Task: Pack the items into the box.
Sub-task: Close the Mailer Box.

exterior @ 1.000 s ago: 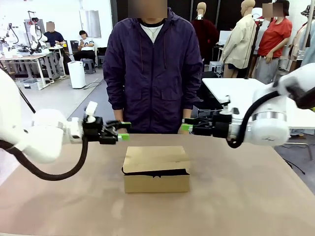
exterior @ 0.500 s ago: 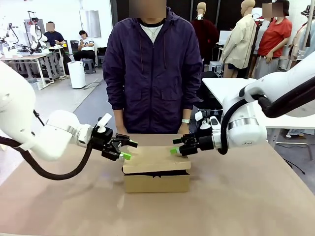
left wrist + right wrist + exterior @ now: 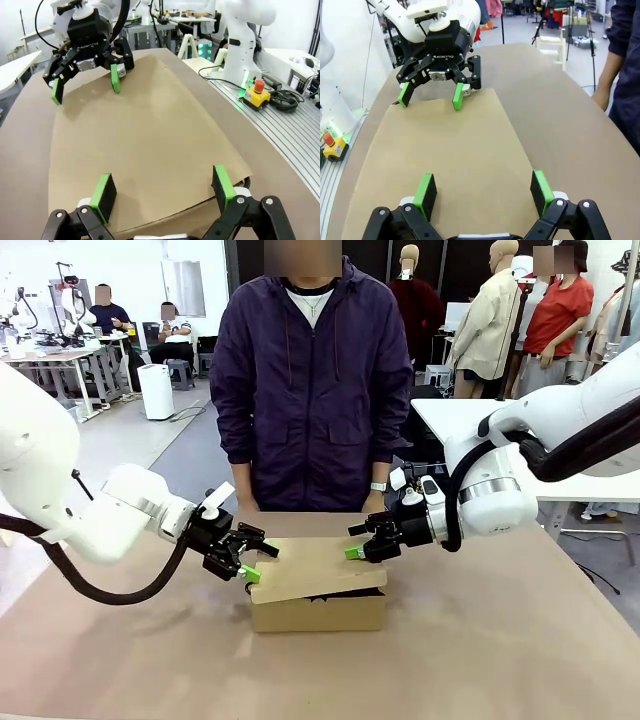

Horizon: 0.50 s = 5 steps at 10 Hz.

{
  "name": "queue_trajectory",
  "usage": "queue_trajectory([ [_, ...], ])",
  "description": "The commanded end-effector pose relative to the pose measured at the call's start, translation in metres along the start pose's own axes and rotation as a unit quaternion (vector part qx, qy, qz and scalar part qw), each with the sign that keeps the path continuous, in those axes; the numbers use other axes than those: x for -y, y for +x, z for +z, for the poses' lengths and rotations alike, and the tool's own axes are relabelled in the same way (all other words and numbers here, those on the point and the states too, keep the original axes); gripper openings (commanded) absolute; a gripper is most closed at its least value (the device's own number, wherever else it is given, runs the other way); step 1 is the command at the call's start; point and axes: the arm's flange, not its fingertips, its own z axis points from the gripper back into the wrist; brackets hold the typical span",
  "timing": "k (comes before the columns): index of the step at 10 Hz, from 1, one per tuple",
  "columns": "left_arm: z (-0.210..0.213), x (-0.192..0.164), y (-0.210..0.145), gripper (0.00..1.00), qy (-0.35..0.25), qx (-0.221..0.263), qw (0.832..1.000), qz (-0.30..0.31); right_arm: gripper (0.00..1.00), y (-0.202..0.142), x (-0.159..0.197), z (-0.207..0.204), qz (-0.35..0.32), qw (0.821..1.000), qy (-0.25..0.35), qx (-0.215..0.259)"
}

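Both grippers stand wide open over the box [image 3: 318,595] lid [image 3: 312,568]: left gripper [image 3: 256,563] at its left edge, right gripper [image 3: 356,541] at its right, pads on or just above the cardboard, gripping nothing.

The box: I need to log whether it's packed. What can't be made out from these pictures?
- Contents: the lid flap covers the box in all views; the front view's gap is dark.
- Pad contact: whether the left gripper or right gripper touches the flap is unclear.
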Motion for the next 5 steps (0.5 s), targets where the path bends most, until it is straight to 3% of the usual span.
queue_trajectory([
  [1,-0.001,-0.008,-0.001,1.0,0.002,-0.023,1.0,0.011,1.0,0.001,0.0,-0.003,0.029,0.999,-0.003,-0.017],
  [3,0.004,-0.008,0.006,1.0,0.011,-0.002,1.0,0.003,1.0,0.009,0.001,0.006,0.019,1.0,0.006,0.005],
  [5,0.03,-0.005,0.03,1.0,0.05,0.048,0.997,0.021,1.0,0.039,-0.001,0.04,-0.045,0.998,-0.006,0.044],
])
